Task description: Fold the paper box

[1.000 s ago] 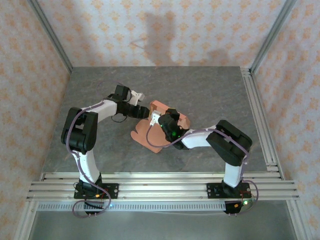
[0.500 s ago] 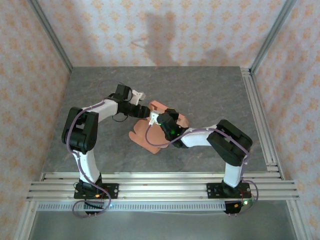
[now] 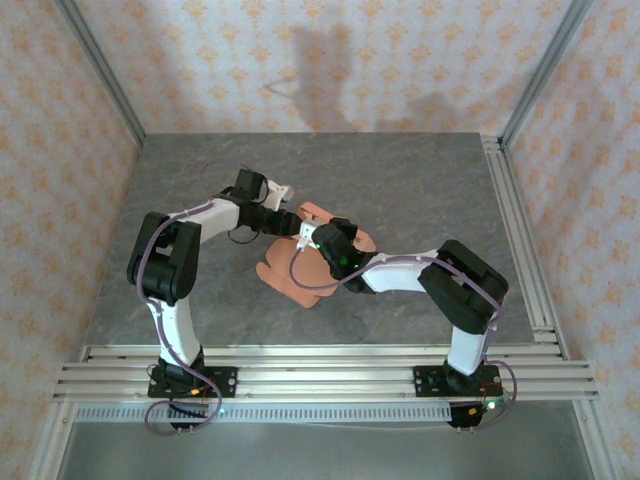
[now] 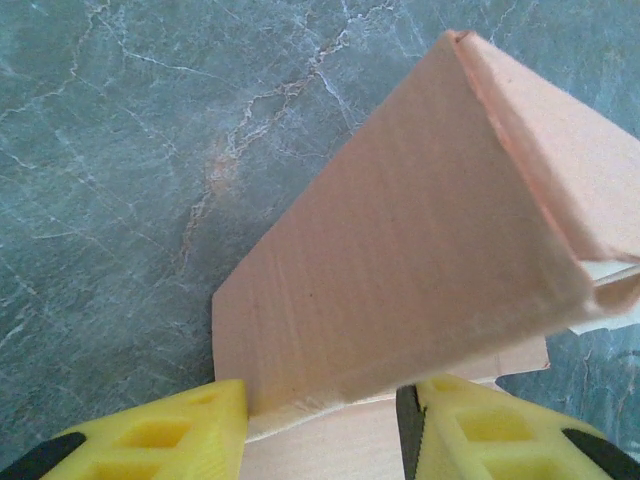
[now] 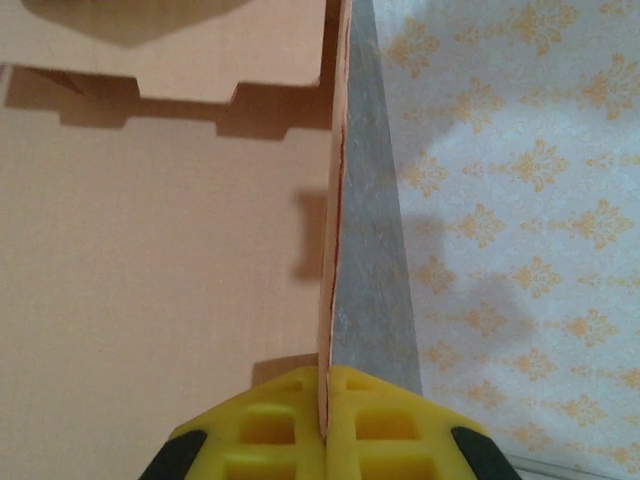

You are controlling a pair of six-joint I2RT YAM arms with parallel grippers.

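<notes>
Both wrists had crept slightly over the card during the last second, while the sheet stayed in much the same place.

From the top view the grey marbled tabletop carried the salmon paper box partly folded. Its flat part spread on the near side of the two end effectors, and one panel was raised between them. That view gave the layout but not the grips.

The left wrist view supplied one of them. The raised panel slanted up and away directly ahead of the left end effector. Its yellow fingers stood moderately apart, and the panel's lower edge and a pale strip of card sat in the gap. Whether either finger pressed on the card could not be told.

The right wrist view showed the other. The right end effector was pinched tight on a thin wall of card seen edge-on, which ran straight ahead from the fingertips. The broad inner face of the box lay to that end effector's left. A sliver of tabletop and the patterned wall lay to its right.
</notes>
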